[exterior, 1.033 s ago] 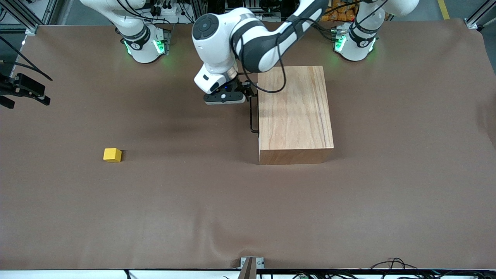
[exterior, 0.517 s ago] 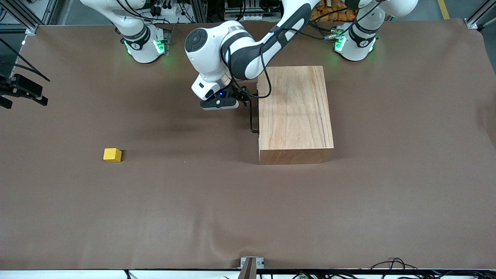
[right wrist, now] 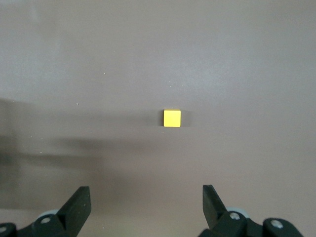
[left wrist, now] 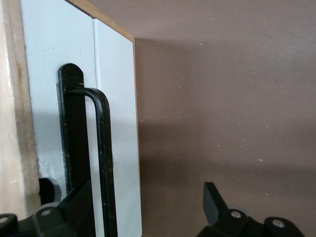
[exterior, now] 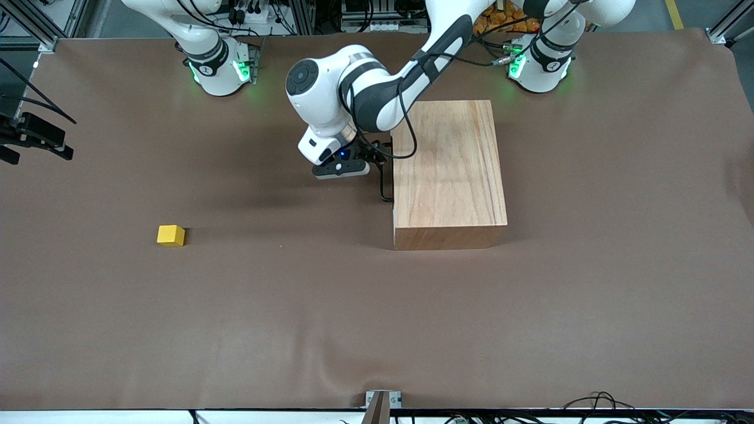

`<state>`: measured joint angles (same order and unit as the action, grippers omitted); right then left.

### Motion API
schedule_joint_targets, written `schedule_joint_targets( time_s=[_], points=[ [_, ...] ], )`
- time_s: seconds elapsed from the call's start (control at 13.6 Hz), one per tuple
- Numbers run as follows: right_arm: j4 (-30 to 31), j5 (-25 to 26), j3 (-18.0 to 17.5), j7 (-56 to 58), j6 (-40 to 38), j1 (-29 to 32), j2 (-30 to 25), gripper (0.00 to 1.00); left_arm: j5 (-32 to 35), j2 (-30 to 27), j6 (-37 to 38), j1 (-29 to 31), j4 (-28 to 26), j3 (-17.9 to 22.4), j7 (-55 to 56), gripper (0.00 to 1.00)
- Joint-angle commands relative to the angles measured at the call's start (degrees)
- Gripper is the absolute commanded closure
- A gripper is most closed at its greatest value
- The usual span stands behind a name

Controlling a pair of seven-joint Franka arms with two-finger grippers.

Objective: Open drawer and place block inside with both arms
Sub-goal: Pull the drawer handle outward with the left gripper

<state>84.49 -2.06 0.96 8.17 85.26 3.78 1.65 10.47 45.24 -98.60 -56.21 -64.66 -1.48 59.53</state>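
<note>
The drawer (exterior: 393, 171) is shut, flush with the wooden box (exterior: 447, 171), its white front (left wrist: 114, 98) facing the right arm's end of the table. My left gripper (exterior: 377, 154) is at the thin black handle (exterior: 384, 179), open. In the left wrist view the handle bar (left wrist: 102, 148) stands between the fingers (left wrist: 213, 197), close to one of them, with the left gripper (left wrist: 143, 202) not closed on it. The yellow block (exterior: 171, 235) lies on the mat toward the right arm's end, nearer the front camera than the box. My right gripper (right wrist: 145, 197) hangs open high over the block (right wrist: 172, 118).
The brown mat (exterior: 330, 306) covers the whole table. The two arm bases (exterior: 215, 65) (exterior: 539, 59) stand along the edge farthest from the front camera. A black part of the right arm's hand (exterior: 35, 138) shows at the frame's edge.
My left gripper has moved down at the handle and settled around it. The right hand has shifted slightly. Block and box have not moved.
</note>
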Motion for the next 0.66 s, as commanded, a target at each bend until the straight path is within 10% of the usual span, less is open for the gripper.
schedule_joint_targets(
  time_s=[0.0,0.59],
  points=[
    [-0.8,0.0,-0.9,-0.4,-0.7,1.2,0.2,0.0,1.5,1.1,1.1,-0.7,2.2,0.6,3.6,0.0],
    [-0.7,0.0,-0.9,-0.4,-0.7,1.2,0.2,0.0,1.5,2.4,1.0,-0.6,2.1,0.7,5.0,0.0]
  ],
)
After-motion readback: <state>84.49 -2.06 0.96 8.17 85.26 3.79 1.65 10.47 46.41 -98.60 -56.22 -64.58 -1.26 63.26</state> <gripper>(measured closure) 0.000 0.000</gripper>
